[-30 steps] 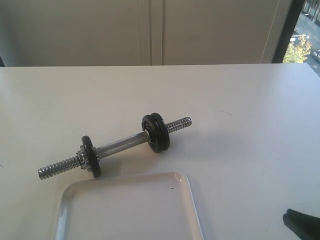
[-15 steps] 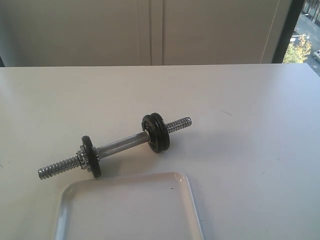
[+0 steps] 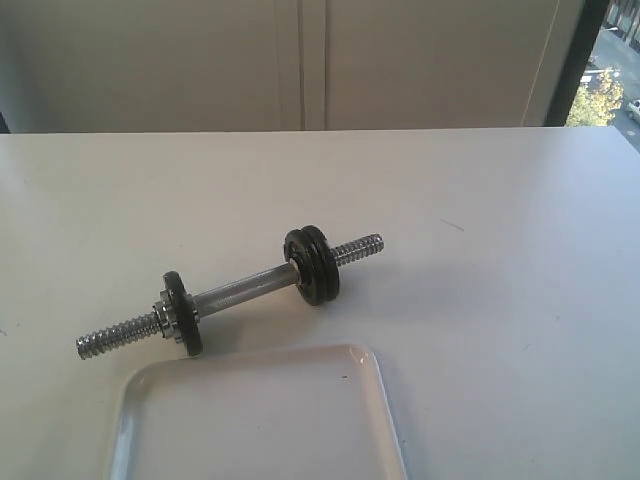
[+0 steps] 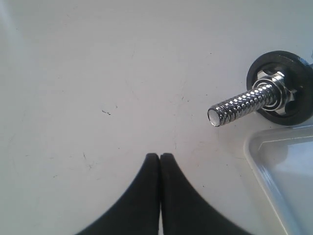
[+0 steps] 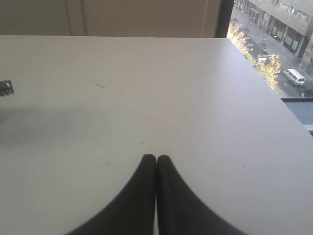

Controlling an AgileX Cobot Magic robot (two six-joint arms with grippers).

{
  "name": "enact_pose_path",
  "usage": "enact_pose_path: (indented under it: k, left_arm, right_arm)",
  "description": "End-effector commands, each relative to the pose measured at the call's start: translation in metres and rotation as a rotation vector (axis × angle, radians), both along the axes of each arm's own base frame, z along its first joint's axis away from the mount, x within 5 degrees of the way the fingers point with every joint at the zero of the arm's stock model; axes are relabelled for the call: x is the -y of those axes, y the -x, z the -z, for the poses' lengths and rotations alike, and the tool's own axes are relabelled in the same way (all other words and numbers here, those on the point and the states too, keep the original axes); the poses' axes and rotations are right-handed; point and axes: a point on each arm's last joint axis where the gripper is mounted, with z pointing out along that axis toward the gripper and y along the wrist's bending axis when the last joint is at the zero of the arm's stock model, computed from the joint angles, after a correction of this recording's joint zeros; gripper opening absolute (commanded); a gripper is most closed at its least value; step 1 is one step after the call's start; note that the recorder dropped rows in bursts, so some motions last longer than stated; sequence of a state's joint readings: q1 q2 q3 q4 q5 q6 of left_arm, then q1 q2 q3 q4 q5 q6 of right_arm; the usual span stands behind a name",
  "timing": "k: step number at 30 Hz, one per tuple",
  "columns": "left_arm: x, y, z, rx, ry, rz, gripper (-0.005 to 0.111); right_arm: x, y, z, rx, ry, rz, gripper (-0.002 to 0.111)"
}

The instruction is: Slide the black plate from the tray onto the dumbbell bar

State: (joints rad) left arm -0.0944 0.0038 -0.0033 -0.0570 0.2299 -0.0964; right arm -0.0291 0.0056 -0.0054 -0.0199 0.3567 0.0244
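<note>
The dumbbell bar lies slantwise on the white table. Two black plates sit side by side near its right threaded end. One black plate with a silver collar nut sits near its left end. The white tray at the front shows nothing on it. In the left wrist view my left gripper is shut and holds nothing, a short way from the bar's threaded end, the nut and plate, and the tray's corner. My right gripper is shut on nothing over bare table.
The table's far edge meets a pale wall with a window at the right. In the right wrist view the table's right edge drops off toward the window, and the bar's thread tip shows at the frame's side.
The dark tip of the right gripper, seen at the lower right corner of the exterior view a second ago, has left that view. The bar, plates and tray have not moved.
</note>
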Motion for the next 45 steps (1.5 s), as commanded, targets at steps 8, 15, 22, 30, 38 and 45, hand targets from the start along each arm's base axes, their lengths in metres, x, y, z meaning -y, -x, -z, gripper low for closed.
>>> enact_pose_path:
  k: [8, 15, 22, 30, 38, 45]
  left_arm:
    - [0.0000, 0.0002, 0.0011, -0.004, 0.010, -0.004, 0.000]
    - [0.0000, 0.0002, 0.0011, -0.004, 0.010, -0.004, 0.000]
    - [0.0000, 0.0002, 0.0011, -0.004, 0.010, -0.004, 0.000]
    - [0.0000, 0.0002, 0.0011, -0.004, 0.010, -0.004, 0.000]
    - [0.0000, 0.0002, 0.0011, -0.004, 0.010, -0.004, 0.000]
    - [0.0000, 0.0002, 0.0011, -0.004, 0.010, -0.004, 0.000]
  right_arm:
    - [-0.0051, -0.0002, -0.0004, 0.021, -0.049, -0.084, 0.000]
    - [-0.0051, -0.0002, -0.0004, 0.021, -0.049, -0.084, 0.000]
    - [-0.0051, -0.0002, -0.0004, 0.021, -0.049, -0.084, 0.000]
    - [-0.0051, -0.0002, -0.0004, 0.021, -0.049, -0.084, 0.000]
    - [-0.0051, -0.0002, -0.0004, 0.021, -0.049, -0.084, 0.000]
    - [-0.0051, -0.0002, -0.0004, 0.021, -0.049, -0.084, 0.000]
